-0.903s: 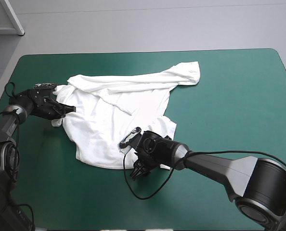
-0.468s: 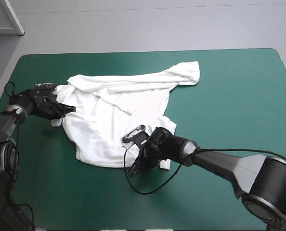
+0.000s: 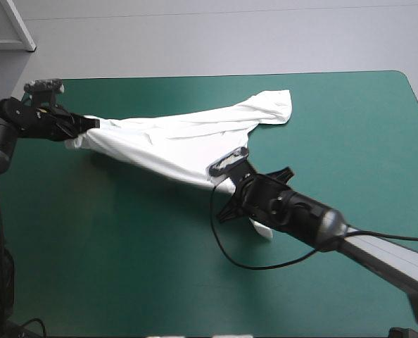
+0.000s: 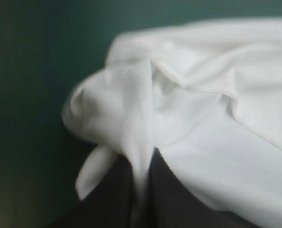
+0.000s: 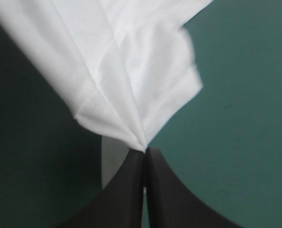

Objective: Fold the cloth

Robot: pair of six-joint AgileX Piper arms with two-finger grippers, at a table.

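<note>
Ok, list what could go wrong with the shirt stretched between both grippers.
1. The right gripper pinches only a thin gathered corner of the T-shirt; under tension it may slip out.
2. The left gripper holds a bunched wad, so the cloth may come down twisted rather than flat.
3. The far sleeve lies on the teal-green cover and may drag or fold under.

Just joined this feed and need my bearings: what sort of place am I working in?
Probably a robot test bench, not a home: a teal-green-covered table, one white T-shirt stretched between the left hand and right hand, each shut on it.
</note>
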